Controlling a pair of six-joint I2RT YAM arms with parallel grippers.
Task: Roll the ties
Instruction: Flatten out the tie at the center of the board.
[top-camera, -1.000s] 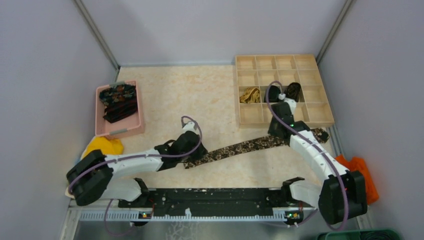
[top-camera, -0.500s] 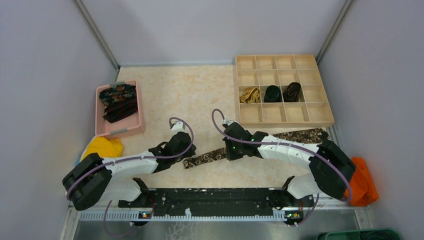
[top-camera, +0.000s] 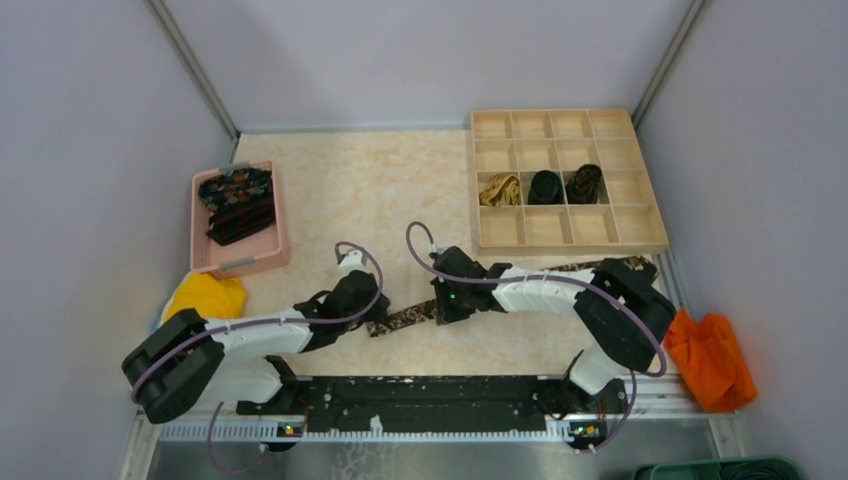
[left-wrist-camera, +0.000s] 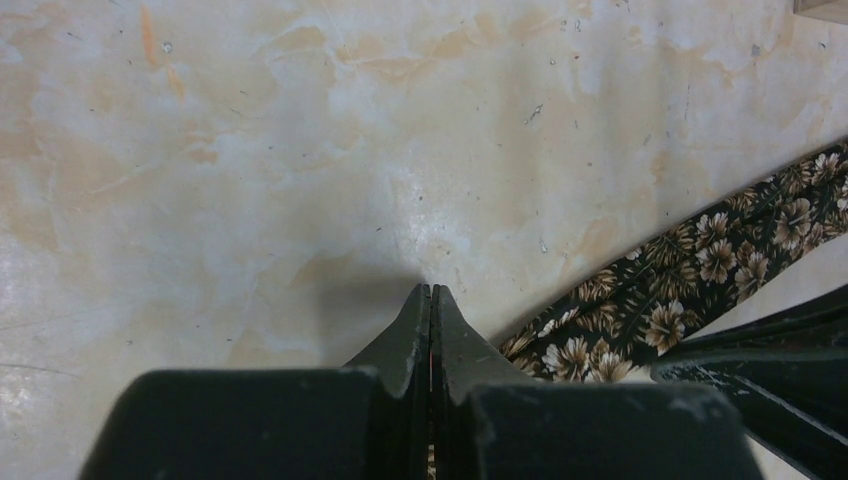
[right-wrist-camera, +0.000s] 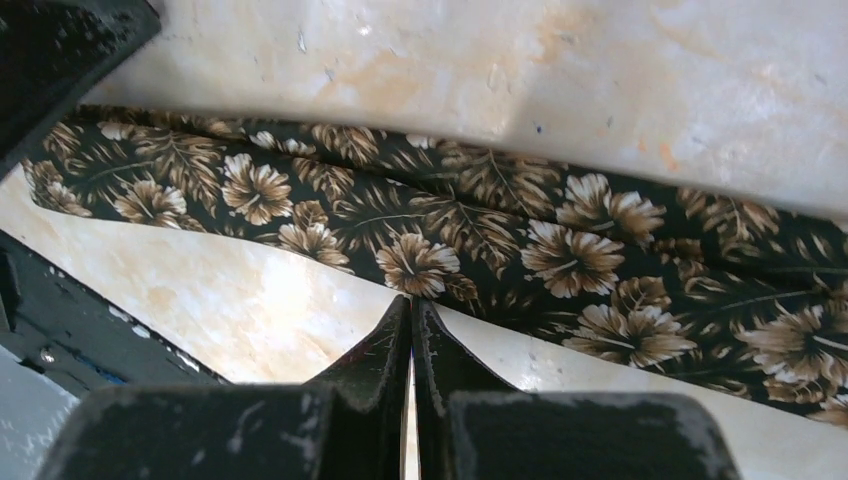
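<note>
Right end effector closed, tie just ahead

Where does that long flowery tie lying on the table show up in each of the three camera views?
Top view: the tie lies slantwise across the near middle of the picture.
Left wrist view: the tie crosses the lower right corner.
Right wrist view: the tie is a wide band across the middle.
Shared landmark: the marbled beige table under it in all three.
</note>
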